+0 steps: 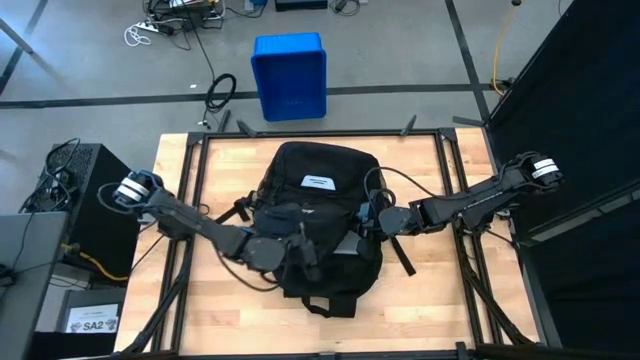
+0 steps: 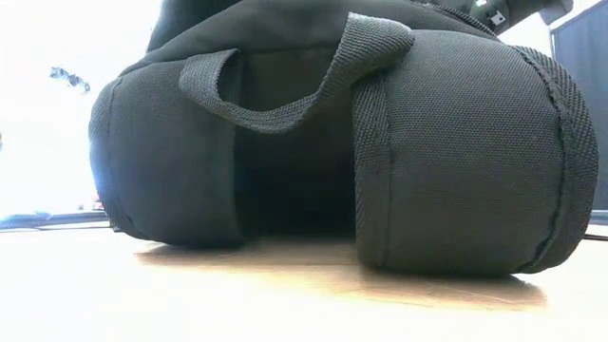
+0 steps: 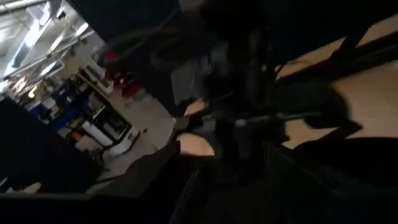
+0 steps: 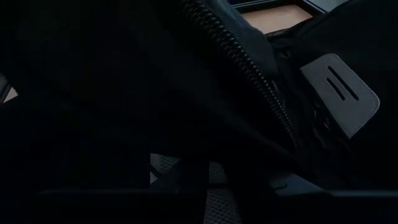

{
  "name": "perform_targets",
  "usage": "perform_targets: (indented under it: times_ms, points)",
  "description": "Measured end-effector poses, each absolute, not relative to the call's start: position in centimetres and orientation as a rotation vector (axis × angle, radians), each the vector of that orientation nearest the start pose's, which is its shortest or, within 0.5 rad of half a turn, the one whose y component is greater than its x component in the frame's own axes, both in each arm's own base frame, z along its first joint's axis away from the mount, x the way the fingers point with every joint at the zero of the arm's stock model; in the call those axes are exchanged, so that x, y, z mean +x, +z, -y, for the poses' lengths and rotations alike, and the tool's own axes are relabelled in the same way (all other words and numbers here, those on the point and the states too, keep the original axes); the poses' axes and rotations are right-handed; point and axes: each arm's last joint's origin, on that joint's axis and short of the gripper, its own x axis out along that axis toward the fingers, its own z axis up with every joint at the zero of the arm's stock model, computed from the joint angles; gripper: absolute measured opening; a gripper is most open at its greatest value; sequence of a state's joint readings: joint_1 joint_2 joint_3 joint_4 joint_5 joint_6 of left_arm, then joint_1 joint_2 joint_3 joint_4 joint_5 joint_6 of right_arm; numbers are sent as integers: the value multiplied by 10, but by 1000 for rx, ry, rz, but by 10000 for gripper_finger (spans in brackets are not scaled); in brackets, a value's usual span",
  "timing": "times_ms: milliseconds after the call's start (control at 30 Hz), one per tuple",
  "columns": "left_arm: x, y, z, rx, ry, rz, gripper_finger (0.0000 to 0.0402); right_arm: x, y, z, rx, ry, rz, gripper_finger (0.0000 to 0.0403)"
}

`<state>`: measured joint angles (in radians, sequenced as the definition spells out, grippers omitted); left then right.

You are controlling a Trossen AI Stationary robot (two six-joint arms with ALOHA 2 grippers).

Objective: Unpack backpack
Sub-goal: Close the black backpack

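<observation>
The black backpack [image 1: 315,215] lies flat in the middle of the table, its white label [image 1: 318,182] facing up. The low view shows its near end [image 2: 456,152] resting on the wood, with a strap loop [image 2: 285,90] across it. My left gripper [image 1: 303,252] reaches in from the table's left over the backpack's near half. It is open, and its fingers [image 3: 158,171] stand wide apart. My right gripper [image 1: 375,222] comes from the right to the backpack's right side and is shut on its fabric. My left gripper is over dark fabric, but I cannot tell whether it touches the backpack. My right gripper has the backpack's fabric beside a zipper [image 4: 249,68] on the bag's right side. It comes from the table's right, slanting down. The fabric [image 4: 186,137] covers the fingertips, so the kind of hold is hidden.
A blue plastic bin [image 1: 290,75] stands on the floor beyond the table's far edge. Black frame rails [image 1: 195,190] run along the table's sides. Loose straps [image 1: 400,255] trail from the backpack. A grey patch with two slots [image 4: 339,90] sits on the bag.
</observation>
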<state>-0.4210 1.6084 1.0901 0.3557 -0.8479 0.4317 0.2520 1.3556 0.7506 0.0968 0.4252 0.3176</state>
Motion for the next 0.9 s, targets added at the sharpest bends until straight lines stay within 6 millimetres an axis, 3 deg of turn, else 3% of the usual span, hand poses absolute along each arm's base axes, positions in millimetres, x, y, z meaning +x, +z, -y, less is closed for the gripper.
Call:
perform_targets:
  times_ms: [267, 700, 800, 900]
  points:
    - [349, 264, 95, 404, 353, -338, 209, 275, 225, -59, 141, -245, -450, 50]
    - [357, 255, 67, 313, 319, -400, 209, 276, 226, -58, 136, -248, -447, 50]
    - [363, 242, 58, 317, 330, -450, 203, 275, 225, -58, 116, -245, -455, 50]
    - [365, 228, 52, 330, 338, -533, 174, 272, 224, -60, 88, -234, -487, 50]
